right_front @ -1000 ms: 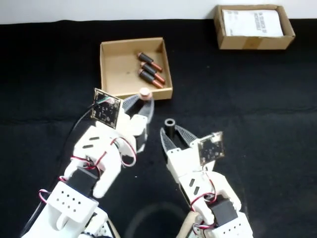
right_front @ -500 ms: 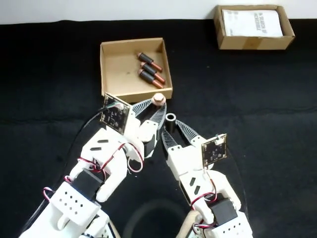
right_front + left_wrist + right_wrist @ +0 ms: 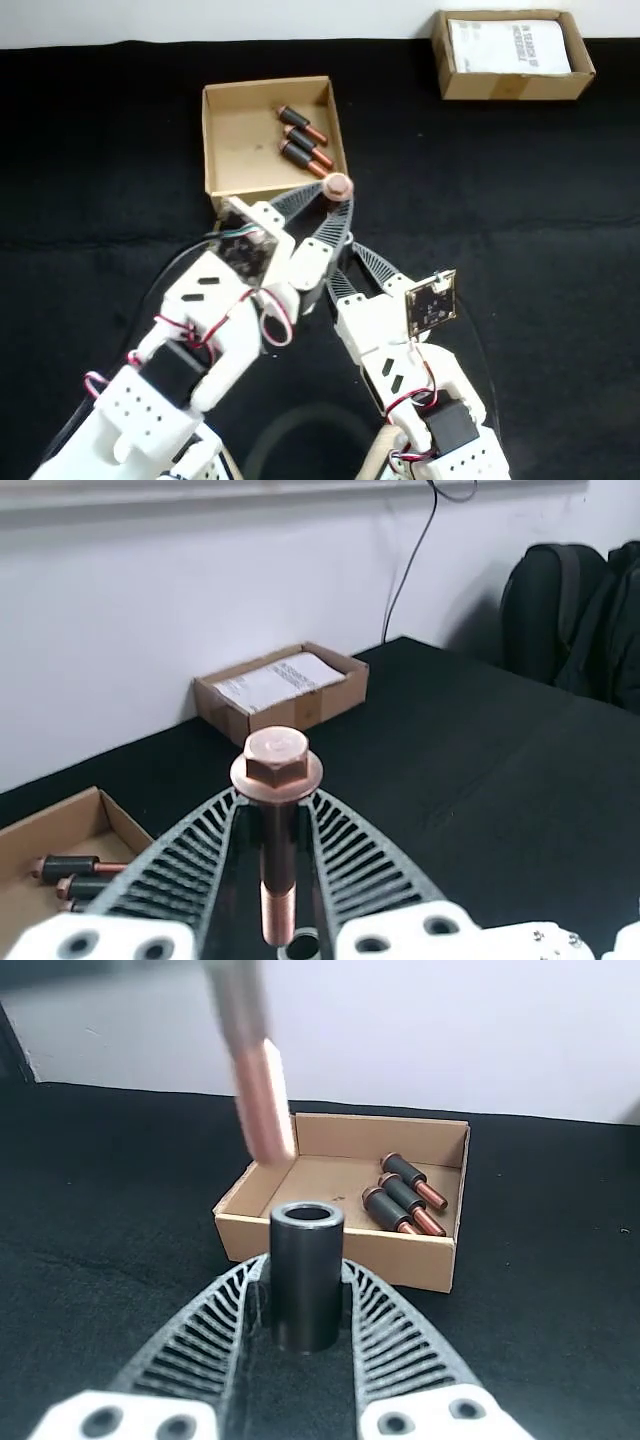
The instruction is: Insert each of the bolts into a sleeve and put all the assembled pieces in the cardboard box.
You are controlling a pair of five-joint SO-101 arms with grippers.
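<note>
2 clamped: l gripper point(image 3: 275, 802) on bolt point(image 3: 277, 880), r gripper point(image 3: 306, 1263) on sleeve point(image 3: 307, 1295); bolt above.

The high view looks down over the table point(image 3: 520, 250), with the cardboard box point(image 3: 240, 135) toward the far side and both arms nearer. The left wrist view sits close behind the left gripper point(image 3: 275, 798), sighting along its bolt point(image 3: 277, 880) past the box's corner to the wall point(image 3: 150, 600). The right wrist view, close behind the right gripper point(image 3: 303, 1265) and sleeve point(image 3: 306, 1300), faces the box squarely. All three views share the box.
</note>
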